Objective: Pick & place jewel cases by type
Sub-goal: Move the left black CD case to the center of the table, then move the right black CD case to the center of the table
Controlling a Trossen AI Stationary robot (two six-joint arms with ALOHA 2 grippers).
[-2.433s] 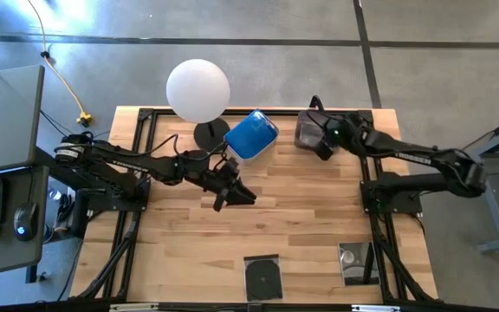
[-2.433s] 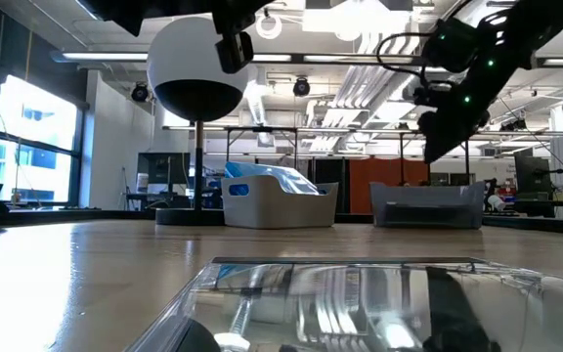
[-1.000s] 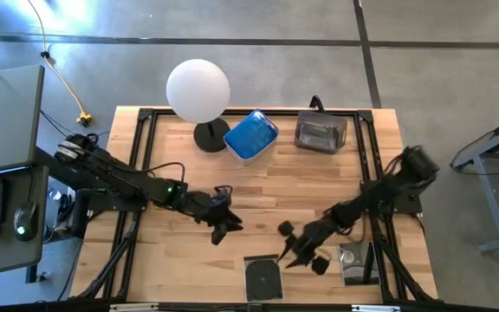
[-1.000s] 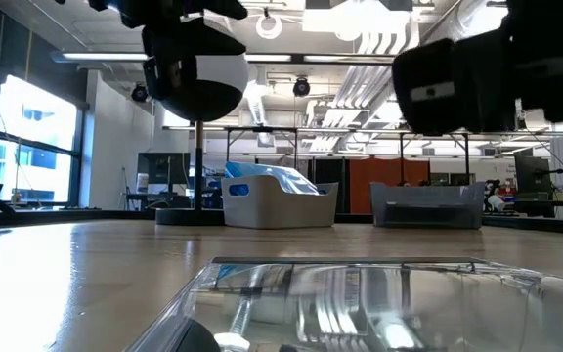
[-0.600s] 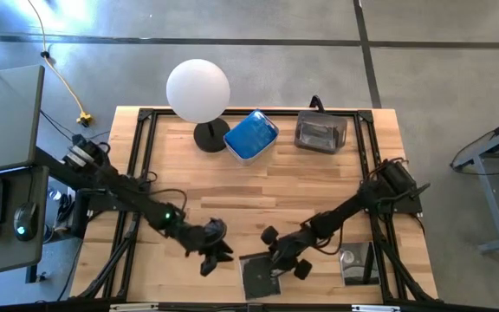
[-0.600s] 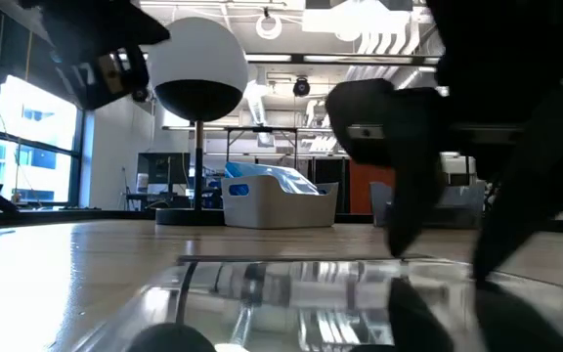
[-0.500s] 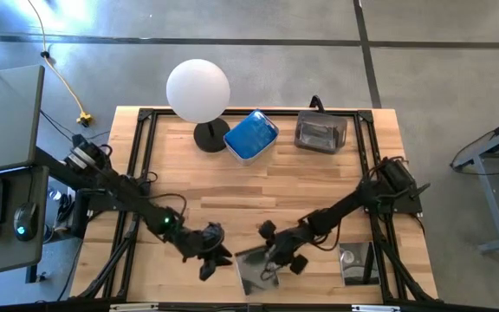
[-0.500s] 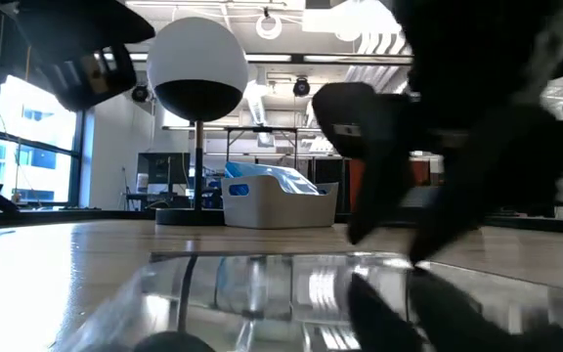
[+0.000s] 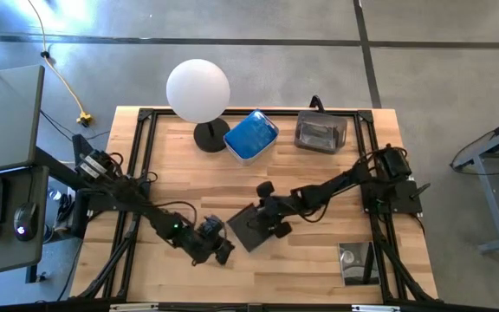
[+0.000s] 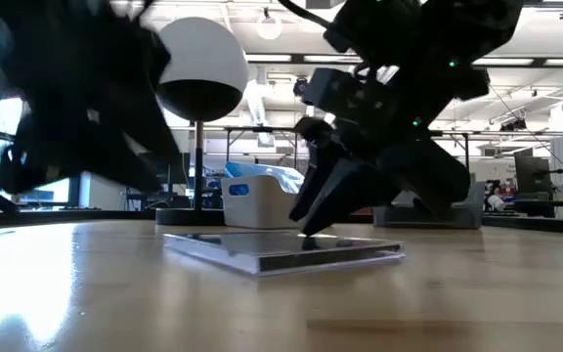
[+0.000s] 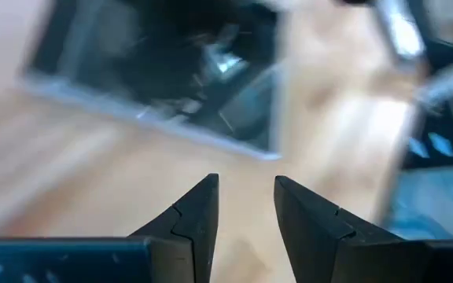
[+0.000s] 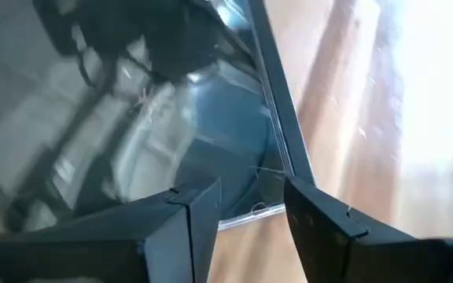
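A clear jewel case with a dark inside lies flat on the wood near the table's middle; it also shows in the low view. My right gripper stands over its right part, fingers apart, slanting down onto it. My left gripper hovers open just to the near left of the case, which lies ahead of its fingers with nothing between them. A second clear jewel case lies flat near the front right edge. My right gripper has its fingertips down on the case's top face, near a corner. The fingers stay apart and come from above, slanting from the table's right. The case lies flat on the table. The fingers themselves hide the exact spot of touch.
At the far edge stand a tub with blue cases and a clear tub. A white globe lamp stands at the far left. Bare wood lies to the left of and in front of the case.
My right gripper has gone from the near edge toward the table's middle and left, dragging the case along the wood; the case has slid away from the front edge and turned about. My left gripper has sunk and gone toward the near edge, ending beside the case.
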